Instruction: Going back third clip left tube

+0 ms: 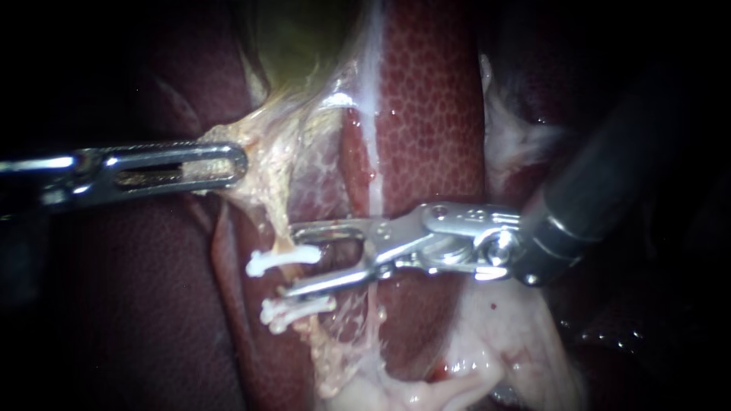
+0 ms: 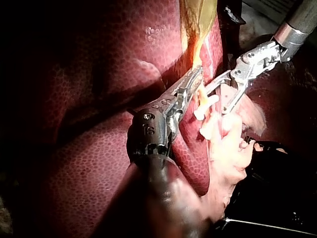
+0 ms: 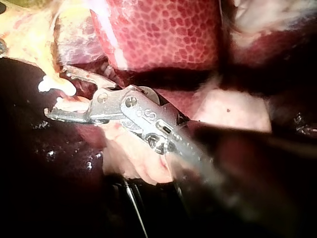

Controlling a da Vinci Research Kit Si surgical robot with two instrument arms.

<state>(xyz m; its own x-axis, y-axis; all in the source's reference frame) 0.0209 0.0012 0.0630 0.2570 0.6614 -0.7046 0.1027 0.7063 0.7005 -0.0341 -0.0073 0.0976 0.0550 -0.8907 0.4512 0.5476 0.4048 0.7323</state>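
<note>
Our right instrument [image 1: 291,259]: jaws apart, nothing gripped, tips either side of the upper clip [image 1: 282,259] on the left tube [image 1: 276,209]. The lower jaw lies just above the lower clip [image 1: 295,310]. We count two white clips for sure; the lower one may be a pair, can't tell.

Main risk on pull-back: a jaw tip hooks a clip or the thin web around the tube and drags it, loosening the clip or tearing the tube. We'd exit straight along the shaft, no sideways sweep.

Our left instrument [image 1: 228,164]: jaws clamped on the tissue strand [image 1: 255,152] under the gallbladder [image 1: 304,38], tube taut. If that grip slips or pulls harder during the exit, the tube jumps against the open jaws.

The liver [image 1: 434,114] sits directly behind; a dip of the lower jaw would scrape it.
</note>
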